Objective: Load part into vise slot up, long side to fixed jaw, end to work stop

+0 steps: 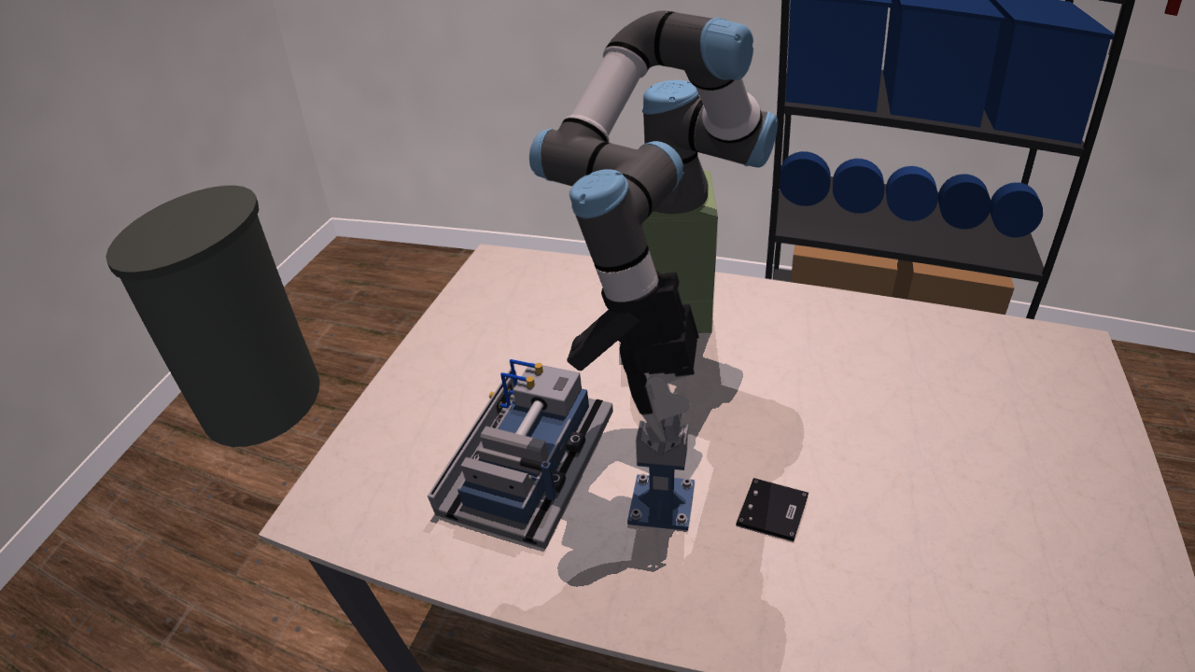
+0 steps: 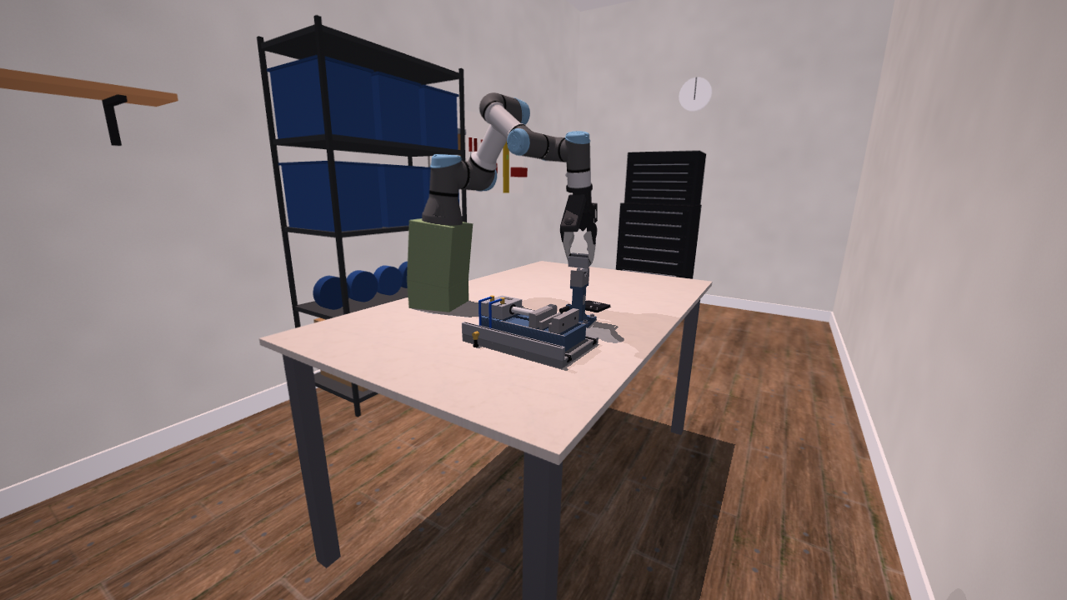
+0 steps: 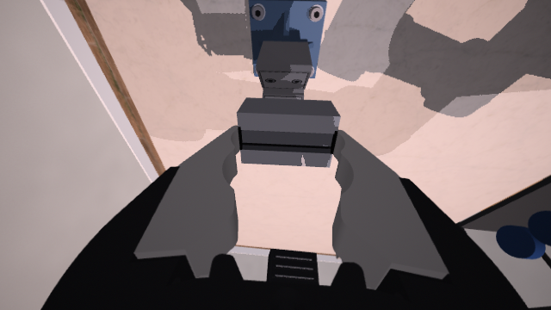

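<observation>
My gripper (image 2: pixel 579 257) (image 3: pixel 286 130) points down over the V-block and is shut on the part. The grey part (image 3: pixel 288 122) is held by its two ends between the fingertips. A dark lengthwise slot shows on its side facing the palm in the wrist view. The part is right above the V-block (image 1: pixel 660 455) (image 2: pixel 578 278) (image 3: pixel 284 79); I cannot tell whether they touch. The vise stands open at the left, with its fixed jaw (image 1: pixel 496 474) (image 2: pixel 564 321), its moving jaw (image 1: pixel 508 442) on the cylinder rod and the dark work stop (image 1: pixel 533 460) between them.
The V-block's post stands on a blue base plate (image 1: pixel 637 501) (image 3: pixel 318 43). The black infeed plate (image 1: pixel 770 511) lies to its right, with no block on it. The air cylinder block (image 1: pixel 542 388) and blue hoses (image 1: pixel 511 380) stand at the vise's back.
</observation>
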You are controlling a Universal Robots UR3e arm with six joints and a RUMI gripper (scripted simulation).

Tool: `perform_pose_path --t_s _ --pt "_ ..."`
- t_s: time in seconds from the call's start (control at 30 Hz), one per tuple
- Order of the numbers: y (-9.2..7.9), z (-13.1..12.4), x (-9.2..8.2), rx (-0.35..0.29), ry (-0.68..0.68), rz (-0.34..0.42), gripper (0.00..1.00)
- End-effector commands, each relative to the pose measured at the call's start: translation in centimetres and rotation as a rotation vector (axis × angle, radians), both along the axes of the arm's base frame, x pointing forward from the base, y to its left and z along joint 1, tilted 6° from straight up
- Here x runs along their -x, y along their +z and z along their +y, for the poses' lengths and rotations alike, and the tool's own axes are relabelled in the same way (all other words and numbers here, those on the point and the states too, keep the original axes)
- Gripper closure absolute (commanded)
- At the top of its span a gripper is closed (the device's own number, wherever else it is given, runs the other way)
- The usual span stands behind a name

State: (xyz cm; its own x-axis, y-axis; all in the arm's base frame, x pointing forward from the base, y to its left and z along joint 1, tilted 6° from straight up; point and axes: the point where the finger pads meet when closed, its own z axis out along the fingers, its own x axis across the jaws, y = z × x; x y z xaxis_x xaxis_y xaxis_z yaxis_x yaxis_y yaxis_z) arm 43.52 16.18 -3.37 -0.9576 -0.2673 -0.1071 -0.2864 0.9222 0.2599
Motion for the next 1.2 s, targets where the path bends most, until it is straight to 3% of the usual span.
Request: perform_pose_path --t_s 0.0,0.37,1.17 --pt "0.07 0.04 -0.05 0.056 -0.008 -0.019 1.0" --pt "0.08 0.12 -0.03 0.151 -0.018 -0.046 1.0" --pt "0.09 0.18 -0.01 0.231 -0.028 -0.068 1.0"
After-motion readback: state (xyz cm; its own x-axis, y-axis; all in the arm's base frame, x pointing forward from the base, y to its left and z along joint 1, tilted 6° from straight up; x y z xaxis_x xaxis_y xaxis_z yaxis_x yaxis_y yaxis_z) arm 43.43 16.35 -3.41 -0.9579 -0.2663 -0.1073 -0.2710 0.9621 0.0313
